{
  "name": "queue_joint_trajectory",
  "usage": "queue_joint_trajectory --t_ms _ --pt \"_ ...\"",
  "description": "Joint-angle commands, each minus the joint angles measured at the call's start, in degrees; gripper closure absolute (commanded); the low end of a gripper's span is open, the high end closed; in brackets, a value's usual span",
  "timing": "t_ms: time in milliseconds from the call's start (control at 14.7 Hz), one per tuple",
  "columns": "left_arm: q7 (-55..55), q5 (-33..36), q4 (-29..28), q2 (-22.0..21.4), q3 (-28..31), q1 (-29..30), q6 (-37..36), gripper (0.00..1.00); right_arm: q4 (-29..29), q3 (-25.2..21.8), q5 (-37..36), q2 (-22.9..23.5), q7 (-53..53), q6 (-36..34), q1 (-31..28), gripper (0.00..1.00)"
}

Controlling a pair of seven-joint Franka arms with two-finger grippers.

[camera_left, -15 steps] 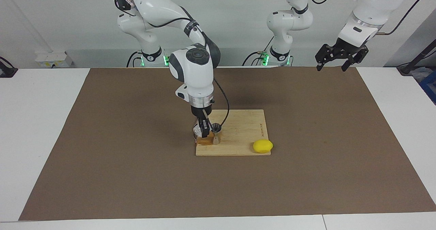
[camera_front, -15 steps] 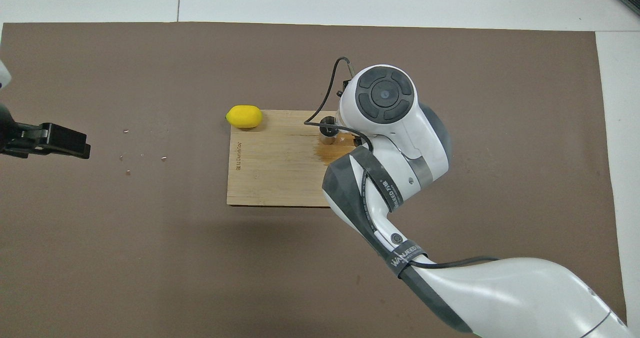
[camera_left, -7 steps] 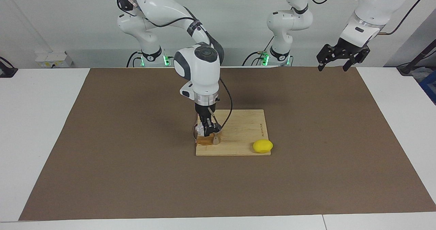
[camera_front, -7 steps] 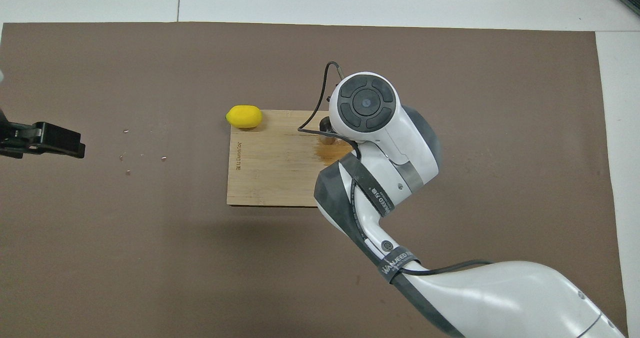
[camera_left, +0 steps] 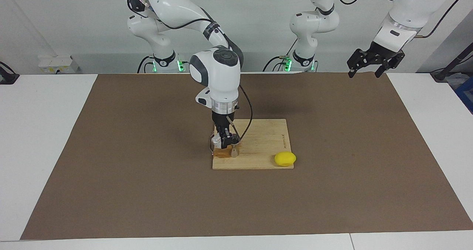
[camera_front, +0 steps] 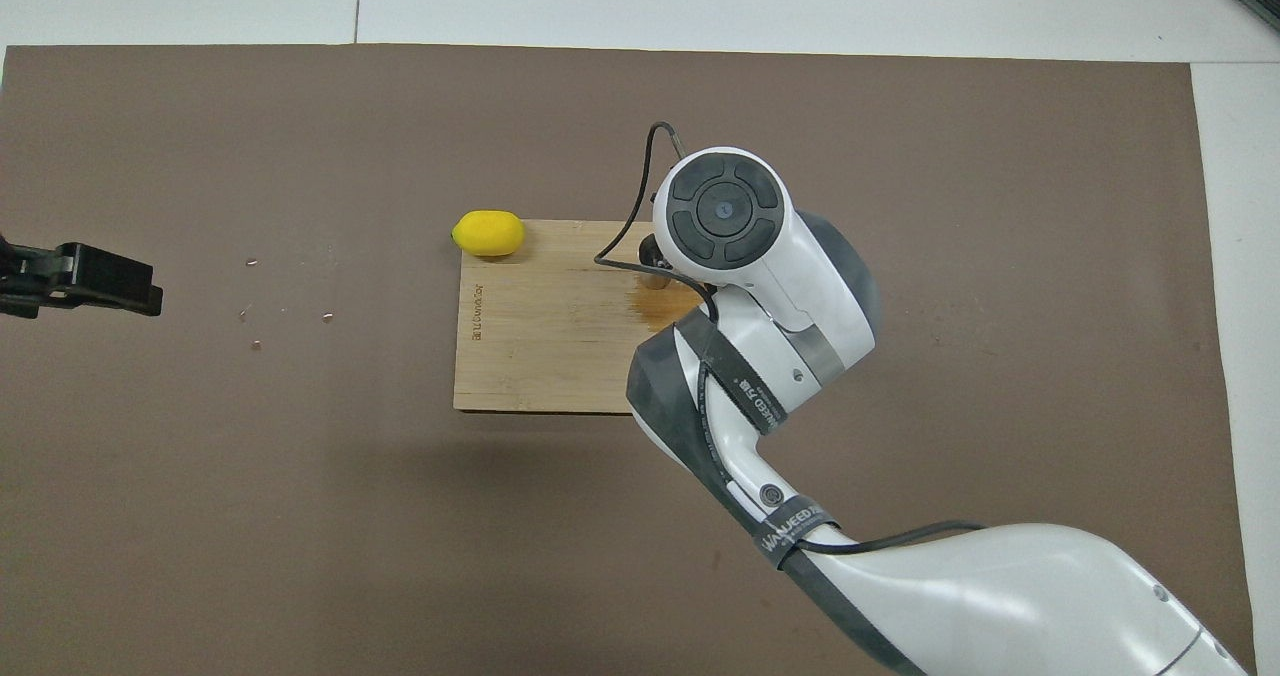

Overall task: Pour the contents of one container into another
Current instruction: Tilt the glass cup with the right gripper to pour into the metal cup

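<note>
The metal jigger [camera_left: 234,152] stands on the wooden cutting board [camera_left: 263,137], on the board's half toward the right arm's end. My right gripper [camera_left: 224,142] hangs down at a slight tilt and is shut on the small clear cup [camera_left: 215,143], held right against the jigger's upper cone, which it partly hides. In the overhead view the right wrist covers cup and fingers; only a sliver of the jigger [camera_front: 650,256] shows. My left gripper [camera_left: 373,63] waits open, raised over the mat's edge at the left arm's end.
A dark wet stain [camera_front: 665,304] lies on the board [camera_front: 545,341] by the jigger. A yellow lemon [camera_left: 285,158] rests at the board's corner, farther from the robots. A few small specks [camera_front: 288,313] dot the brown mat.
The right wrist has shifted only slightly over the jigger, keeping the cup against its upper cone. The left gripper has drifted slightly outward.
</note>
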Motion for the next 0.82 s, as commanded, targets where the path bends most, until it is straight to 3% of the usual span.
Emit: queue_joint_trajectory --t_ms 0,748 --pt "0.7 -0.1 -2.4 -1.7 -0.9 0.6 1.5 0.00 2.2 0.4 -2.0 1.2 0.3 -1.9 0.0 1.00" --pt "0.5 -0.1 -2.4 -1.9 -0.7 1.0 0.5 0.00 3.4 0.4 -2.8 1.6 0.3 -2.3 0.9 1.00"
